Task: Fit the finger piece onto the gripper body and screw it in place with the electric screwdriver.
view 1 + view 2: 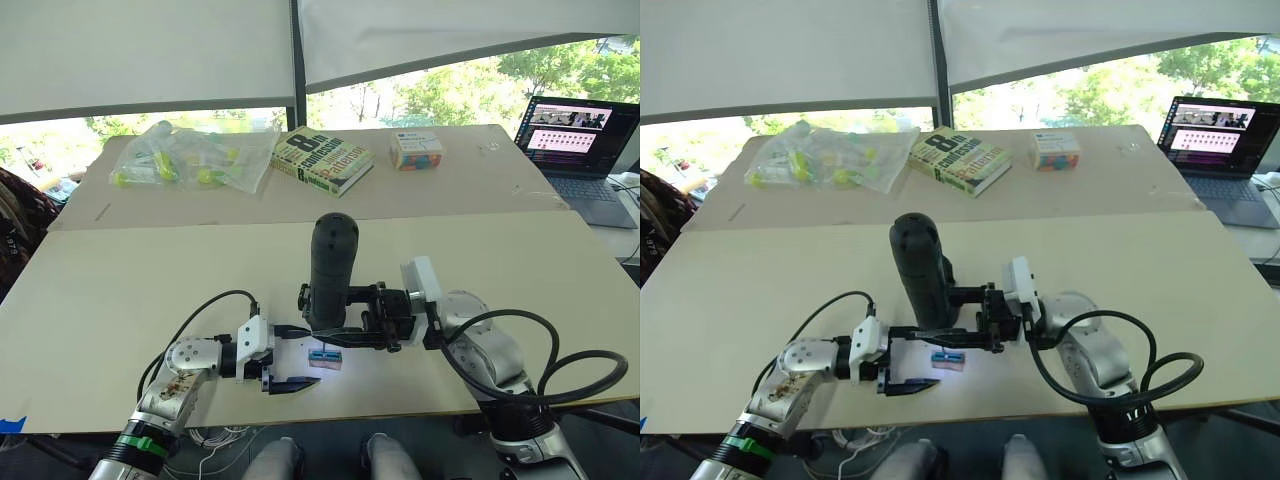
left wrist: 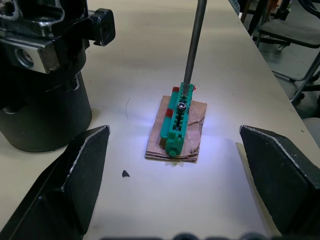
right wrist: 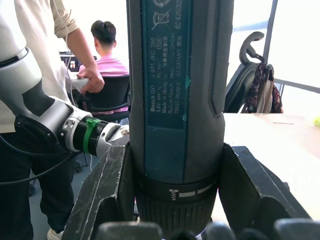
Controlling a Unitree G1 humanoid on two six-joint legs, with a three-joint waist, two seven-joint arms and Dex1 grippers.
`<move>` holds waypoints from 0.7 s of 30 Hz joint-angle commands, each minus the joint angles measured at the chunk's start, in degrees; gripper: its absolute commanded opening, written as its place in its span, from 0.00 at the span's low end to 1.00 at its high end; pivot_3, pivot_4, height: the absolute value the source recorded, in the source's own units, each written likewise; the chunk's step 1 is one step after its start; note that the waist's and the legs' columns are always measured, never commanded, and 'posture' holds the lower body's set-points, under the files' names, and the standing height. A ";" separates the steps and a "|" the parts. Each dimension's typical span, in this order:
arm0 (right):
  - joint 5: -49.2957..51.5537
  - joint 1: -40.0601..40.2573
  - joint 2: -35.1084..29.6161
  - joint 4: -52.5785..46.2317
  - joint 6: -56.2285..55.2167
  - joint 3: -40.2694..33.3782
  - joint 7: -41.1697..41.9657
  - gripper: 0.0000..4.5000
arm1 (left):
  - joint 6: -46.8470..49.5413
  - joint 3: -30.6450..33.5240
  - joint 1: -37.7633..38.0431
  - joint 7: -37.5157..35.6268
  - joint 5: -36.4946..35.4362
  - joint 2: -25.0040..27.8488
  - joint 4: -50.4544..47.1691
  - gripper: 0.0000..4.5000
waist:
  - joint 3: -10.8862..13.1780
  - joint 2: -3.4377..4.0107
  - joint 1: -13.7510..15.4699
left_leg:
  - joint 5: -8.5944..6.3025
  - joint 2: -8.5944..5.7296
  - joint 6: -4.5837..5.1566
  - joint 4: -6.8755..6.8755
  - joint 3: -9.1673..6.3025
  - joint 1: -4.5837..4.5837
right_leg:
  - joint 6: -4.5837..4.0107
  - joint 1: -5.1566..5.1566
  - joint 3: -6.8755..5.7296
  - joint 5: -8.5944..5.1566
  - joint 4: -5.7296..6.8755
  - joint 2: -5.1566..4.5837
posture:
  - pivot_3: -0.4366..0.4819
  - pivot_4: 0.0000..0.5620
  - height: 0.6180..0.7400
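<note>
Driving a screw looks to be the step in hand: the right gripper is clamped around the lower barrel of the electric screwdriver, which stands upright with its rounded end up and its thin metal bit planted on a screw head at one end of a small green block. That block rests on a brown cardboard scrap, lit by the tool's tip light. It does not look like a black gripper body or finger piece, so I cannot tell which task part it is. The left gripper rests just beside the green block, its two black fingers spread wide and holding nothing. Next, I judge, the bit must stay square in the screw while it turns, with the left gripper steadying the block if it twists.
</note>
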 commanded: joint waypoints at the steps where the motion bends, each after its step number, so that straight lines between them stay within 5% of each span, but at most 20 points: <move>1: 0.82 -0.47 0.32 -1.29 -0.91 -0.51 0.38 0.42 | 0.40 -1.48 0.87 0.10 0.51 -0.43 -0.41 0.98 | 0.00 0.00 0.00 | 0.00 0.00 0.00 0.00 0.00 0.00 | 0.00 0.00 0.00 0.00 0.00 0.00 | 0.48 0.27 1.00; 21: -0.04 -0.59 0.28 -0.40 -0.60 0.10 -0.08 0.42 | 0.79 -1.47 1.18 0.78 0.37 -0.34 -0.69 0.98 | 0.00 0.00 0.02 | 0.00 0.00 0.00 0.00 0.00 0.03 | 0.00 0.04 0.00 0.00 0.00 0.00 | 0.48 0.27 1.00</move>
